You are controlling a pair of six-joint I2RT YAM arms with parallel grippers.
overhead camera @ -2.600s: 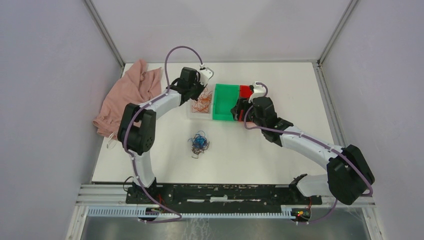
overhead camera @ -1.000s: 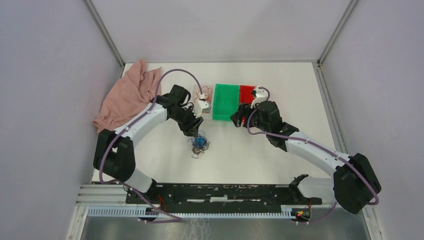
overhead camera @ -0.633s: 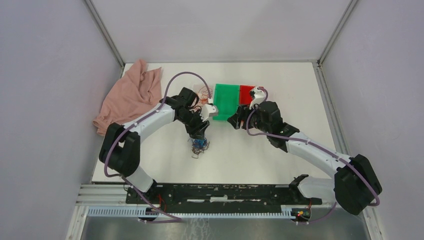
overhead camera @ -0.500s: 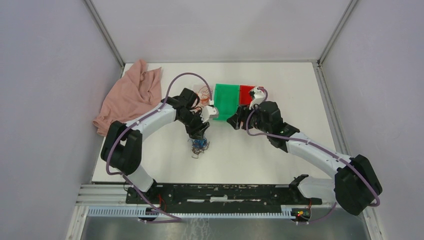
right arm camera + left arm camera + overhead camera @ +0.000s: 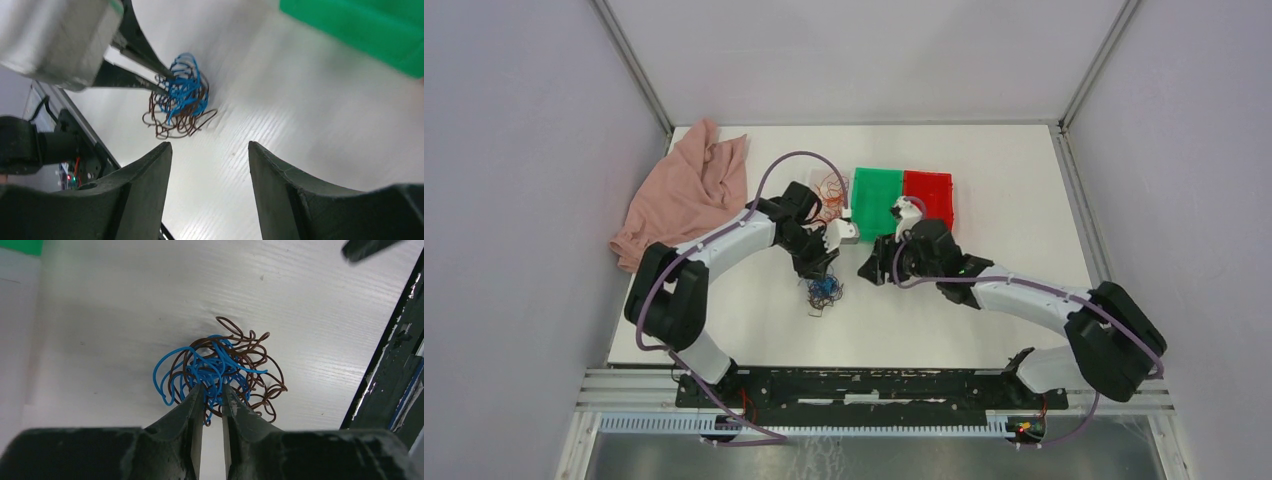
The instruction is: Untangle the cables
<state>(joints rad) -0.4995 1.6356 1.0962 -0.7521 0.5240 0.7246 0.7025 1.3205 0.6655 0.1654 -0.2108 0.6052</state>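
Note:
A tangle of blue and dark brown cables (image 5: 824, 290) (image 5: 220, 365) (image 5: 182, 97) lies on the white table. My left gripper (image 5: 825, 270) (image 5: 212, 387) is down at the tangle's far edge, its jaws drawn in narrow around a few blue strands. From the right wrist view its two fingertips (image 5: 167, 82) meet at the blue wires. My right gripper (image 5: 867, 272) (image 5: 210, 145) hovers just right of the tangle, open with nothing between its fingers. More orange-red cables (image 5: 828, 187) lie farther back, partly hidden by the left arm.
A green bin (image 5: 876, 192) and a red bin (image 5: 930, 190) stand side by side behind the grippers. A pink cloth (image 5: 684, 190) is bunched at the table's left edge. The black rail (image 5: 395, 365) runs along the near edge.
My left gripper came down from the orange wires onto the blue-brown tangle and opened its jaws slightly. My right gripper left the green bin and moved near-left toward the tangle.

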